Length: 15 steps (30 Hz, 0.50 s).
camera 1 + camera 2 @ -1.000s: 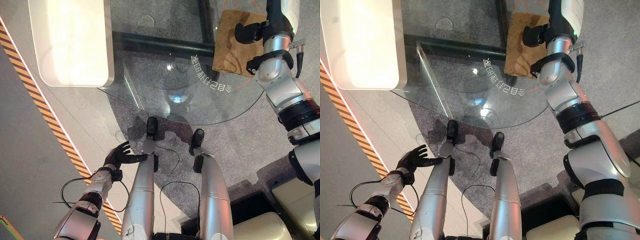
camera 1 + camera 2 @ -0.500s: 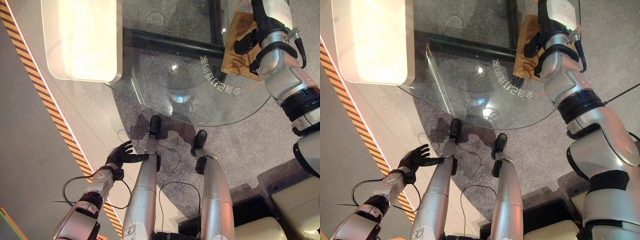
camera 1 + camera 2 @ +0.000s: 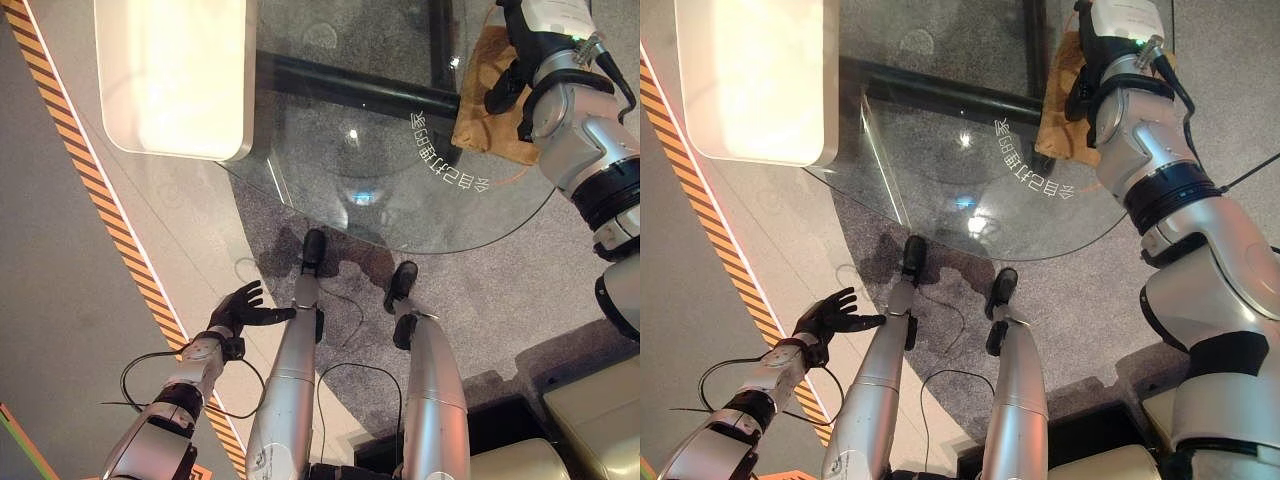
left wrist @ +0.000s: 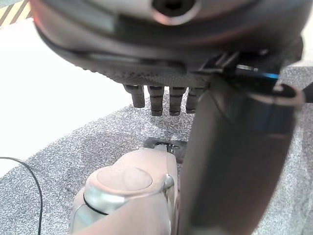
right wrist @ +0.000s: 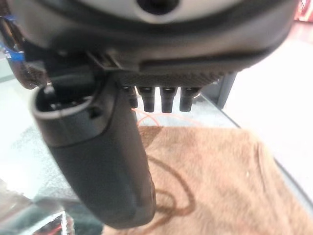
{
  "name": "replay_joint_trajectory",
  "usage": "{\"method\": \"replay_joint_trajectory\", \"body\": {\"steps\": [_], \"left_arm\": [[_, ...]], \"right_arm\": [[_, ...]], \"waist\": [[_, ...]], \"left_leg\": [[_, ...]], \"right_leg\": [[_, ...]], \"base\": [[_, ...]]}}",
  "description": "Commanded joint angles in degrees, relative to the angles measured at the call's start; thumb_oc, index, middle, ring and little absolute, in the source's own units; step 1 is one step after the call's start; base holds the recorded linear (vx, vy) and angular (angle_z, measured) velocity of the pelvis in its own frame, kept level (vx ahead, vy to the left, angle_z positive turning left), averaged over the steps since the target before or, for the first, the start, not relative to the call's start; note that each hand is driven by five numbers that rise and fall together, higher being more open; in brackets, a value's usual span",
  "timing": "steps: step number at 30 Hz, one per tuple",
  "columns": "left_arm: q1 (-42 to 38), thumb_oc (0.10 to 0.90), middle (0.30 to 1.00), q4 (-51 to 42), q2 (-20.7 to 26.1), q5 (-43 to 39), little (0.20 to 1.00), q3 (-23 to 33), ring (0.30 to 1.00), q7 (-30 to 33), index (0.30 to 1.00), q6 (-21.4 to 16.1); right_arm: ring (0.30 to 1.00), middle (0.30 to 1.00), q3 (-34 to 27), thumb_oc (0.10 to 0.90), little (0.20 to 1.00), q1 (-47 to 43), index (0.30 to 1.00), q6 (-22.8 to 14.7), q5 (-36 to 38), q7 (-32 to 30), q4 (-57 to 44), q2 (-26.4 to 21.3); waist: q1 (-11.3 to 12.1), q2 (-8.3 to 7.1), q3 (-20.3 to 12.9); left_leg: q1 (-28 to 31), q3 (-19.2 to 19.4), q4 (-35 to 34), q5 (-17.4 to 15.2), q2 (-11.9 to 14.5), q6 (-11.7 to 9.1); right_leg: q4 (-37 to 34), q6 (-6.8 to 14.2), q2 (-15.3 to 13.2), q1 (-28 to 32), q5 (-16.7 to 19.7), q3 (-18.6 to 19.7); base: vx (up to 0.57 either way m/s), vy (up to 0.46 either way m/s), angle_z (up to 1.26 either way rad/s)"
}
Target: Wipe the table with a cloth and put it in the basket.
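The right hand (image 3: 512, 72), fingers straight, hovers above the brown cloth (image 5: 215, 171) on the glass table (image 3: 400, 190) to wipe; the left hand (image 3: 238, 308) hangs open, idle.

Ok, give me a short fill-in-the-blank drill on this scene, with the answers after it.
1. The brown cloth lies on a table made of ____.
2. The hand over the cloth is the robot's ____ hand.
3. The left hand hangs low with its fingers ____.

Missing words: glass; right; open
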Motion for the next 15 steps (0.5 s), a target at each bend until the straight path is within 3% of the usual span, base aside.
{"method": "replay_joint_trajectory", "body": {"steps": [1,5,15], "left_arm": [[8.0,0.8,0.9,0.6,4.3,2.1,0.9,-2.0,0.9,0.0,0.9,2.0],[8.0,0.8,0.9,0.3,4.4,2.2,0.9,-2.0,0.9,0.0,0.9,2.2],[8.2,0.8,0.9,0.2,4.4,2.6,0.9,-2.0,0.9,-0.3,0.9,2.1]], "right_arm": [[0.9,0.9,4.5,0.8,0.9,-8.4,0.9,0.5,-5.0,-0.9,-0.2,-6.8],[0.9,0.9,4.6,0.8,0.9,-8.3,0.9,1.1,-4.7,0.2,-0.8,-6.8],[0.9,0.9,4.0,0.8,0.9,-7.0,0.9,-1.1,-4.3,3.0,-0.2,-6.6]], "waist": [[-0.3,1.37,-0.7],[-0.4,1.41,-0.7],[-0.2,1.93,-0.7]], "left_leg": [[0.8,4.2,5.4,-7.1,-4.2,4.2],[0.6,4.2,5.3,-7.1,-4.3,4.2],[0.3,4.2,5.4,-7.0,-4.4,4.3]], "right_leg": [[-10.8,0.0,3.0,4.0,5.8,-3.7],[-10.7,0.0,3.1,3.7,5.8,-3.7],[-10.5,0.0,2.7,3.1,5.9,-3.8]], "base": [[0.0,0.0,0.0],[0.0,0.0,0.0],[0.0,0.0,0.0]]}}
